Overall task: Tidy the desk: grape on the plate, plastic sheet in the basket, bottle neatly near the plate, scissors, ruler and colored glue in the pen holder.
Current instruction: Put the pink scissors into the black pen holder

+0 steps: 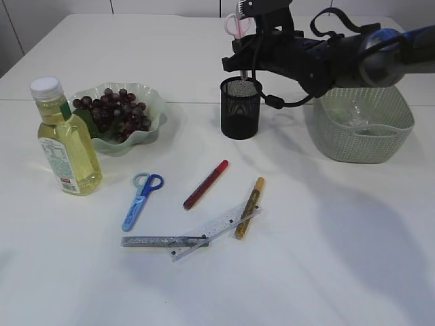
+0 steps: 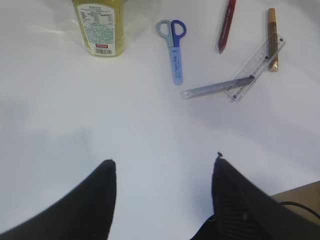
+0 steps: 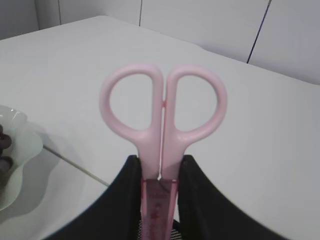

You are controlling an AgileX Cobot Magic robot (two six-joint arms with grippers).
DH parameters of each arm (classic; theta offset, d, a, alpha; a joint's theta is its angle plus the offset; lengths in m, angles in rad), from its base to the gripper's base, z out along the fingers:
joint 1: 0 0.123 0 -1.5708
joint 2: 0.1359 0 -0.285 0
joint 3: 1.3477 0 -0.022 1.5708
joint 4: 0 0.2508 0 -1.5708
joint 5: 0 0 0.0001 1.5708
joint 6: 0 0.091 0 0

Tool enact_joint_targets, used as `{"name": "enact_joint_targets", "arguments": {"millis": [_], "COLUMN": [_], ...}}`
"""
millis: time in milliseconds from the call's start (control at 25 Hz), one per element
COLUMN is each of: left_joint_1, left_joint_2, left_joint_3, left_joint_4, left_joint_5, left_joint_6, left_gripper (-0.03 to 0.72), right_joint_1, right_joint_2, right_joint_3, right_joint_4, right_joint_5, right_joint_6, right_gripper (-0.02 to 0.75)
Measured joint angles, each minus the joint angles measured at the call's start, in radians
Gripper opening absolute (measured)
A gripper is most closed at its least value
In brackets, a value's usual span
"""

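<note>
My right gripper (image 3: 160, 167) is shut on pink scissors (image 3: 162, 115), handles up, right above the black mesh pen holder (image 1: 240, 109); in the exterior view the scissors (image 1: 236, 24) stick up from the gripper (image 1: 239, 51). On the table lie blue scissors (image 1: 141, 199), a clear ruler (image 1: 211, 231) and red (image 1: 205, 184), gold (image 1: 250, 207) and silver (image 1: 163, 241) glue pens. Grapes (image 1: 112, 112) rest on the green plate (image 1: 153, 102), with the bottle (image 1: 64, 146) upright beside it. My left gripper (image 2: 165, 162) hangs open over bare table, short of the blue scissors (image 2: 174, 47).
A green basket (image 1: 360, 129) at the right holds a clear plastic sheet (image 1: 357, 112), partly behind my right arm. The ruler (image 2: 257, 62) overlaps the silver glue (image 2: 215, 89) and gold glue (image 2: 272, 37). A table corner shows at the lower right of the left wrist view.
</note>
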Motion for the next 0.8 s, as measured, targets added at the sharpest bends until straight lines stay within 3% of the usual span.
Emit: {"name": "enact_joint_targets", "arguments": {"millis": [800], "left_joint_1": [0.000], "left_joint_2": [0.000], "left_joint_3": [0.000], "left_joint_4": [0.000], "left_joint_5": [-0.002], "left_joint_6": [0.000], "left_gripper": [0.443], "right_joint_1": [-0.013], "right_joint_2": [0.060], "right_joint_3": [-0.037], "right_joint_4": [0.014], "right_joint_5": [-0.031], "right_joint_6": [0.010], "right_gripper": [0.172]}}
